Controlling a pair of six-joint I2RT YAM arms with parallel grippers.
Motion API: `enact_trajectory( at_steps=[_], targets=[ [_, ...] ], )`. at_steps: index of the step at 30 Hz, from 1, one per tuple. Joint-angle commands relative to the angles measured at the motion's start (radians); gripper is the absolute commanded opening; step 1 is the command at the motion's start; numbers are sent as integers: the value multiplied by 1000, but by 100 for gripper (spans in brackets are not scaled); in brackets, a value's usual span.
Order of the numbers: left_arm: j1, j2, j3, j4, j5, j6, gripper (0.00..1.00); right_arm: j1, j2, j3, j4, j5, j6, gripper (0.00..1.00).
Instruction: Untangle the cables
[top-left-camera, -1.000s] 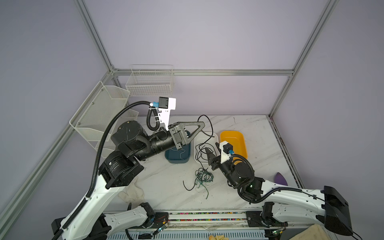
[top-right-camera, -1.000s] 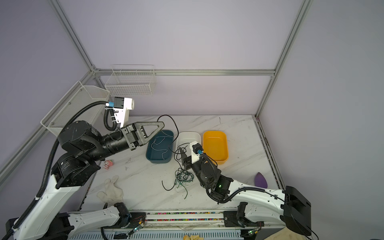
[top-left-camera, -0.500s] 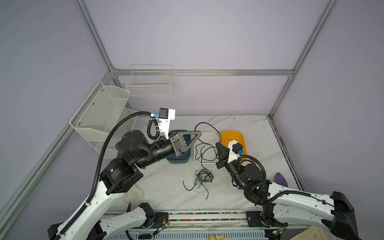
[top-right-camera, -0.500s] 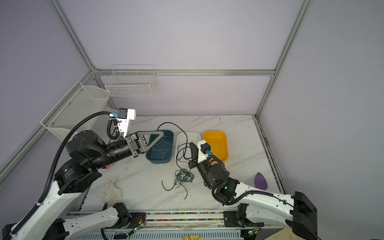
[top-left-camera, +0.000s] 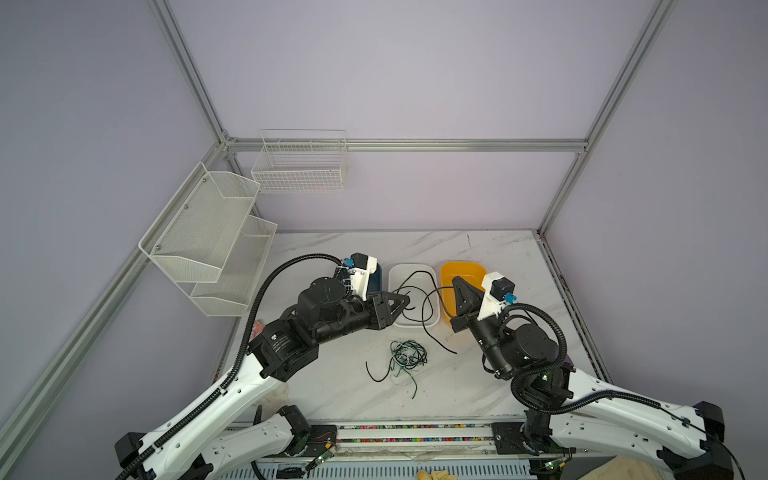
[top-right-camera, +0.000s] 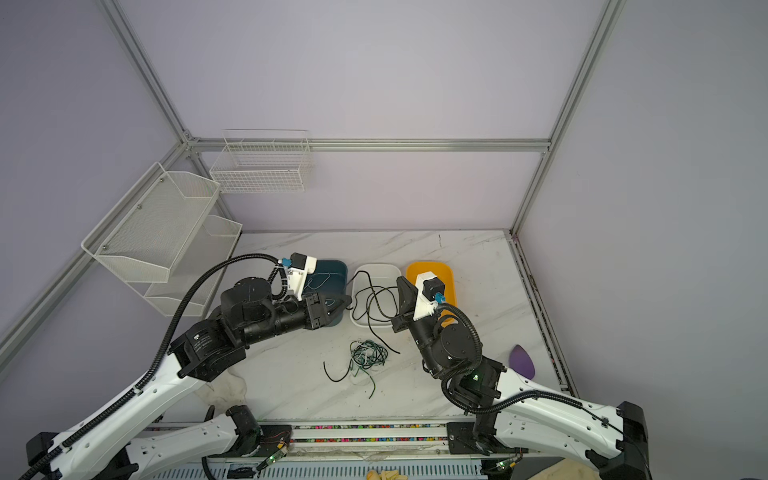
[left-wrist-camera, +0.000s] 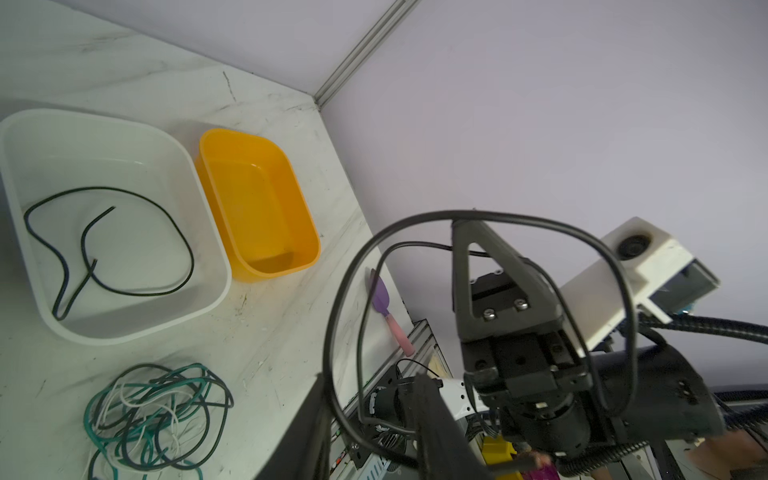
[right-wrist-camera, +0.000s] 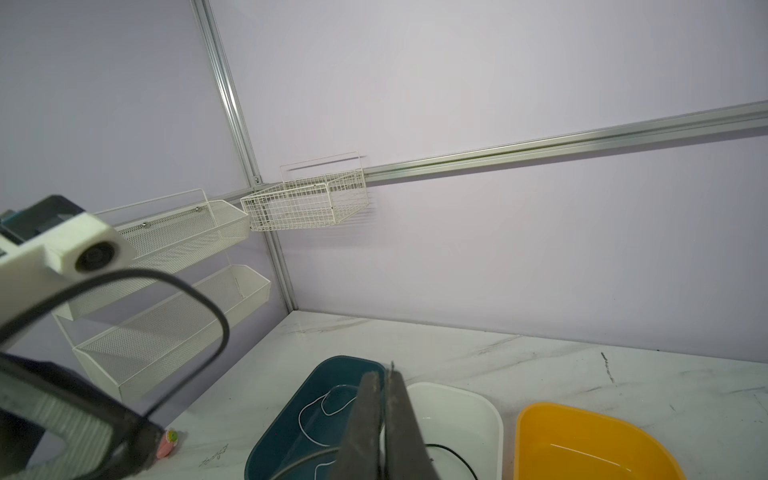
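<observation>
A tangle of green, black and white cables lies on the marble table in front of the bins. My right gripper hangs over the yellow bin's near edge, shut on one long black cable partway along. That cable loops across the white bin and its free end hangs in the air. My left gripper is at the white bin's left rim. Its fingers stand apart and the black cable's loop passes loosely between them.
Three bins stand in a row: a blue bin holding a white cable, a white bin holding a black cable, and a yellow bin. Mesh shelves and a wire basket hang on the walls. A purple scoop lies far right.
The left gripper came down and right to the white bin and opened, letting go of the black cable. The right gripper shut on that cable and lifted it toward the yellow bin.
</observation>
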Motion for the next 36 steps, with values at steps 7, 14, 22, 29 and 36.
enact_trajectory(
  at_steps=[7,14,22,29,36],
  targets=[
    [-2,-12,-97,-34,-69,65,57,-40,-5,93,-181,117,47,0],
    [-1,-56,-100,-163,-196,142,73,-143,52,138,-271,29,103,0],
    [27,-128,-60,-304,-396,288,100,-252,235,209,-315,-71,141,0],
    [73,-91,-29,-364,-530,453,100,-325,417,279,-310,-136,142,0],
    [105,-101,-102,-240,-745,620,100,-353,609,350,-297,-144,148,0]
  ],
)
